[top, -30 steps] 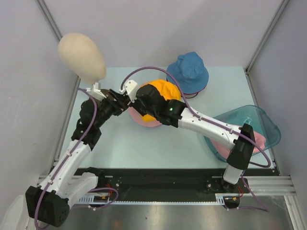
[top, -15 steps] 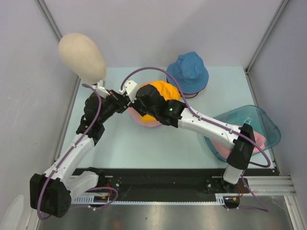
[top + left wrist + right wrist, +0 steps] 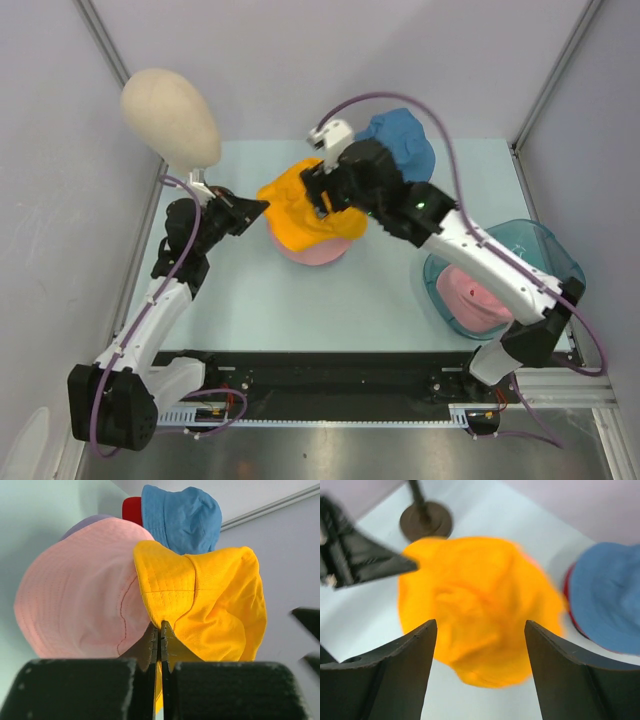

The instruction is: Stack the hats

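Observation:
An orange hat lies draped over a pink hat in the middle of the table. My left gripper is shut on the orange hat's left brim; in the left wrist view the yellow-orange fabric is pinched between the closed fingertips of the left gripper, with the pink hat beside it. My right gripper stands open above the orange hat, holding nothing. A blue hat sits behind, on a red hat; a lilac edge shows behind the pink one.
The beige mannequin head stands at the back left on a dark round base. A translucent teal tray at the right holds another pink hat. Grey walls close in the table on three sides.
My right gripper has opened, let go of the orange hat and lifted back to the right. My left gripper has shut on the hat's brim, and the hat now spreads leftward.

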Tool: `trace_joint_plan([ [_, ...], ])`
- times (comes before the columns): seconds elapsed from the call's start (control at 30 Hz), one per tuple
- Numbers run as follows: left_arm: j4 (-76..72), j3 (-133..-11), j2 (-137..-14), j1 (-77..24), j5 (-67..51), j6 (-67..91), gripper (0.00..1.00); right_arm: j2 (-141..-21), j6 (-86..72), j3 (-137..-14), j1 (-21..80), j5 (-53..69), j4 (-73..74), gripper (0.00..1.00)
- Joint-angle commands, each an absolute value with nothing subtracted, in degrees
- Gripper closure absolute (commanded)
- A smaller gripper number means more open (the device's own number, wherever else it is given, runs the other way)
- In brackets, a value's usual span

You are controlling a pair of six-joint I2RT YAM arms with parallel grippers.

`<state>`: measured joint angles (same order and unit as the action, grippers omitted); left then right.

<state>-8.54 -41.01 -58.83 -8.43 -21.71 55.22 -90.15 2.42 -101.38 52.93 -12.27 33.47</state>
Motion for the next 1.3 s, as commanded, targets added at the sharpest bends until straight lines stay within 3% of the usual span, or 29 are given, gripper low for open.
trace_joint_plan([
  [0.0, -7.21, -41.48, -57.92, -7.38, -22.41, 52.48, 1.0, -86.05, -6.32, -104.95, 46.94, -11.86, 40.17, 0.27],
  [0.43, -3.08, -41.92, -55.55, -7.03, -21.27, 50.36, 1.0, -88.07, -10.11, -101.78, 41.4, -1.67, 38.23, 0.37],
  [0.63, -2.64, -41.75, -54.93, -7.03, -21.09, 50.36, 1.0, -89.12, -10.9, -100.55, 41.92, -1.32, 40.25, 0.51],
  [0.67, -2.55, -41.84, -54.76, -7.03, -21.09, 50.19, 1.0, -89.21, -10.99, -100.37, 42.01, -1.58, 40.43, 0.53],
  [0.7, -2.29, -41.84, -54.76, -7.03, -21.09, 50.19, 1.0, -89.3, -11.07, -100.28, 41.92, -1.84, 40.43, 0.68],
  [0.8, -2.55, -42.19, -54.93, -7.03, -21.71, 50.36, 1.0, -89.3, -10.99, -100.37, 41.75, -2.81, 40.43, 0.9],
  [0.87, -2.9, -42.62, -55.02, -6.94, -22.23, 50.97, 1.0, -89.56, -10.55, -100.81, 41.4, -2.99, 40.52, 0.99],
  [1.27, 4.56, -45.97, -52.39, -7.03, -23.29, 53.87, 1.0, -91.76, -7.65, -113.02, 44.46, -7.12, 47.9, 1.0],
])
